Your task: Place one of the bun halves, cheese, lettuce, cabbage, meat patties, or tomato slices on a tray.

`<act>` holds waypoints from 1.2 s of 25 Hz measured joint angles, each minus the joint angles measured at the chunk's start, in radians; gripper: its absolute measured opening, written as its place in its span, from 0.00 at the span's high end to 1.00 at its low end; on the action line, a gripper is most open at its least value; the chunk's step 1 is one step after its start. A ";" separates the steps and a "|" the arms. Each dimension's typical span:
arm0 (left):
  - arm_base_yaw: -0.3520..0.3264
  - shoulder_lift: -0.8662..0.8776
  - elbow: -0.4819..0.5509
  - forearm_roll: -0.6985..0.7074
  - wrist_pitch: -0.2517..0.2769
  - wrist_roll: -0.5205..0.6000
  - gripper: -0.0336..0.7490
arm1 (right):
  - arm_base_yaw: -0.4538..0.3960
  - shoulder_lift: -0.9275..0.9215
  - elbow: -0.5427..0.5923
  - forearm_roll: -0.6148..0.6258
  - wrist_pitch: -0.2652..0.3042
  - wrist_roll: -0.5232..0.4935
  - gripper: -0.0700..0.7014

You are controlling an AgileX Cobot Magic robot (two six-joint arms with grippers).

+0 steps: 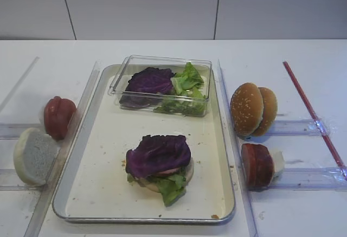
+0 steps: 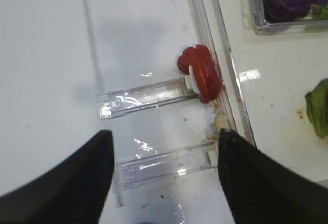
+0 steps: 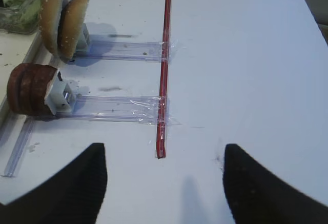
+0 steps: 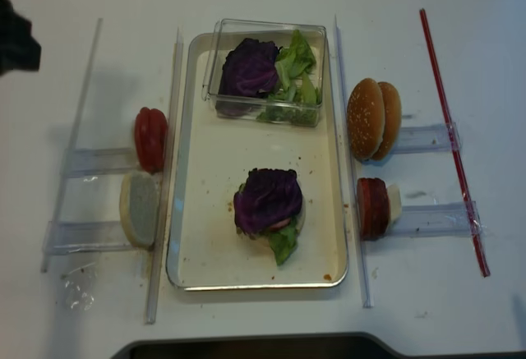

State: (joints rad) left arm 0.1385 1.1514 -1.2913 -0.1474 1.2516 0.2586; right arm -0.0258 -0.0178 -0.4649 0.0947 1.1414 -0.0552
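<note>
From my left claw (image 2: 163, 180), open and empty over the bench beside the soft tomato slices (image 1: 58, 116), past the floppy cabbage (image 1: 158, 154) topping the stack on the tray (image 1: 108, 193), I'd grip the squashy bun halves (image 1: 252, 108) by their edges with my right claw (image 3: 165, 183), also parted, empty.

A dark purple crinkled cabbage leaf (image 1: 158, 154) lies flat atop a stack – green ruffled lettuce (image 1: 171, 187) and a pale bun half (image 1: 187, 172) beneath – on the cream floor of the silver-rimmed rectangular tray (image 1: 103, 193), near its front.
</note>
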 joint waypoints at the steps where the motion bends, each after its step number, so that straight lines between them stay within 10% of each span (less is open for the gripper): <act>1: -0.010 -0.034 0.026 0.002 -0.002 0.004 0.44 | 0.000 0.000 0.000 0.000 0.000 0.000 0.26; 30: -0.069 -0.830 0.779 0.007 -0.143 -0.013 0.44 | 0.000 0.000 0.000 0.000 0.000 0.002 0.28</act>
State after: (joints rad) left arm 0.0698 0.3212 -0.5125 -0.1407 1.1089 0.2452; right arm -0.0258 -0.0178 -0.4649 0.0947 1.1414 -0.0532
